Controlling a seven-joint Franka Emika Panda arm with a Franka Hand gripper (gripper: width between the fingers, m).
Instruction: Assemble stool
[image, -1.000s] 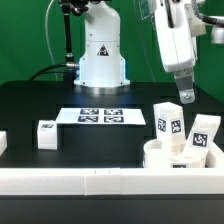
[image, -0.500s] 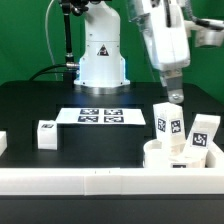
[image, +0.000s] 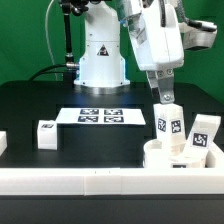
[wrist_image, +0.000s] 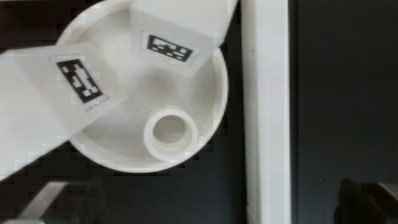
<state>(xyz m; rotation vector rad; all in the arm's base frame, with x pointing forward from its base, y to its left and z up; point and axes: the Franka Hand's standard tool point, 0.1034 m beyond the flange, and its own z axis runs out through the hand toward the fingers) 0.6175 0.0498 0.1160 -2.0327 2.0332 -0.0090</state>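
The round white seat (image: 158, 156) lies by the front rail at the exterior view's right. Two white tagged legs stand on it, one (image: 170, 125) upright nearer the middle and one (image: 204, 135) tilted, further right. My gripper (image: 165, 96) hangs just above the top of the nearer leg, empty, jaws open. In the wrist view the seat (wrist_image: 178, 95) shows with a round socket (wrist_image: 169, 130) and two tagged legs (wrist_image: 75, 80) (wrist_image: 173, 45). My gripper (wrist_image: 199, 205) shows only as dark fingertips (wrist_image: 45, 205) far apart.
A loose leg (image: 46, 133) lies at the exterior view's left, a white piece at the far left edge. The marker board (image: 100, 116) lies mid-table. The long white rail (image: 100, 181) runs along the front and also shows in the wrist view (wrist_image: 267, 110).
My gripper has moved toward the exterior view's left and lower, from above the right side to just over the nearer, upright leg. The parts have not moved.
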